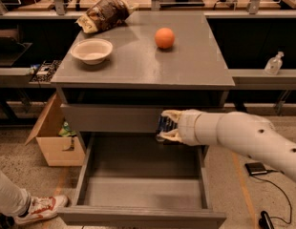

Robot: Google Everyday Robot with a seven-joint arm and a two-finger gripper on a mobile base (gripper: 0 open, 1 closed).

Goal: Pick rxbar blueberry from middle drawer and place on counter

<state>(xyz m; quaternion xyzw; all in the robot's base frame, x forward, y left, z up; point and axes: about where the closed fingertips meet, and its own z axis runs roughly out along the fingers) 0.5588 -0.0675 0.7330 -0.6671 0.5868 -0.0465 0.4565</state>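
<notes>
You'll find the middle drawer [138,217] standing open below the bench [195,66], its near front cut by the frame edge. Above its back right, your tool [163,126] is clamped on the rxbar blueberry [164,122]: a dark navy sliver, mostly hidden between pale fingers [173,113], print unreadable.

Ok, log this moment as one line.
gripper: shut on blue bar | place: over open drawer, below counter | counter holds: bowl, orange, snack bag
</notes>
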